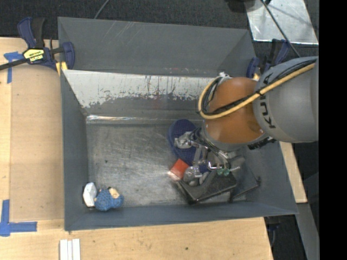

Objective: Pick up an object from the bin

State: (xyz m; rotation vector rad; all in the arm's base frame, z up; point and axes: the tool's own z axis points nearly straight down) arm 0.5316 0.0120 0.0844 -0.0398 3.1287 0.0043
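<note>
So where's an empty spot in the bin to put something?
The bin floor is bare across its middle and left, from the back wall down to the small blue-and-white toy in the front-left corner. The right side is crowded: gripper, blue object, red block, black flat object.

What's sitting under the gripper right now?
A flat black object lies under the gripper, near the front right corner of the bin. A small red block sits at its left end. The gripper covers part of the black object, so anything there is hidden.

Red block (177, 170) touching black flat case (217, 188), bin's right.
</note>
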